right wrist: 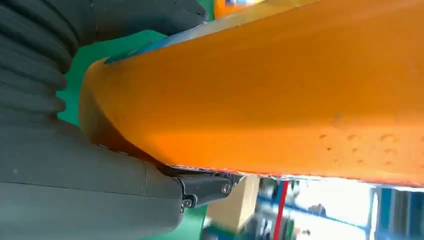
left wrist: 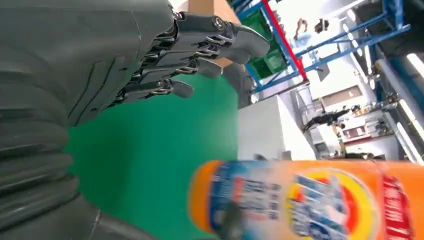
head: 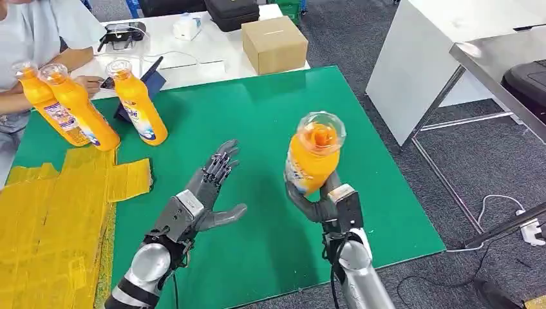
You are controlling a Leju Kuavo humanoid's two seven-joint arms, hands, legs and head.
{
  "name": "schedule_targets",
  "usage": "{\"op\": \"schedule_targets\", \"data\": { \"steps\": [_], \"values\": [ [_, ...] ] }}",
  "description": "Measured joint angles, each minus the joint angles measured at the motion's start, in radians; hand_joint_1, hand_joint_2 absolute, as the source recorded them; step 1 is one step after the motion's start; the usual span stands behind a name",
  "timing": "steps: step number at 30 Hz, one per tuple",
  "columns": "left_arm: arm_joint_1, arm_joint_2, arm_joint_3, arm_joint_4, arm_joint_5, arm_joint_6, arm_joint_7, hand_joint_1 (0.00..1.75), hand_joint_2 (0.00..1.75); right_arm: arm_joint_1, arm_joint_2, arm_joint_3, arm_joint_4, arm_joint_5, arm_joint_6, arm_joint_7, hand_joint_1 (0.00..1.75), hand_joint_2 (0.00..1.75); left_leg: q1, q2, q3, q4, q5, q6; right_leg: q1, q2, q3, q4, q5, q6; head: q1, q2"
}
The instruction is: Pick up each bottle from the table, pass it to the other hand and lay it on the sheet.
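Upright, the orange bottle [head: 313, 159] sits gripped in the right hand [head: 325, 199] above the green mat [head: 270, 116]; the left hand [head: 205, 193] hangs beside it, fingers spread, holding nothing.

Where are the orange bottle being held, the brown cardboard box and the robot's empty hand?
orange plastic bottle [head: 308, 164], head view, its labelled body.
brown cardboard box [head: 275, 44], head view, its top.
left hand [head: 207, 193], head view, its palm.

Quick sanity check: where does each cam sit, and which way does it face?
Head: high, facing down at green table; both silver arms show.
Left wrist: behind open left robot hand, facing across the table.
Right wrist: behind right robot hand, pressed against the held bottle.
Shared: orange plastic bottle.
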Motion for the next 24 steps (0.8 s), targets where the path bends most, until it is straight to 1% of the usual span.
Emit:
{"op": "schedule_targets", "data": {
  "steps": [5,15,24],
  "values": [
    [-0.018,-0.003,-0.006,0.01,-0.017,0.031,-0.005,0.0,1.75,-0.036,0.015,0.08,0.068,0.0,0.001,0.007,1.75,1.75,0.001,0.0,0.0,0.0,0.001,-0.001,0.0,0.0,0.0,0.001,0.0,0.0,0.0,0.0],
    [-0.038,-0.018,-0.033,0.027,-0.064,0.077,-0.015,0.0,1.75,-0.088,0.034,0.193,0.189,0.019,0.014,0.026,1.75,1.75,0.0,0.0,-0.001,0.0,0.001,-0.001,0.0,0.0,0.0,0.001,0.0,0.0,0.0,0.0],
    [-0.05,-0.02,-0.042,0.043,-0.066,0.079,-0.016,0.0,1.75,-0.117,0.034,0.24,0.244,0.035,0.025,0.027,1.75,1.75,0.0,0.0,0.0,0.0,0.001,-0.001,0.0,0.0,-0.001,0.001,0.0,0.0,0.0,0.0]
  ]
}}
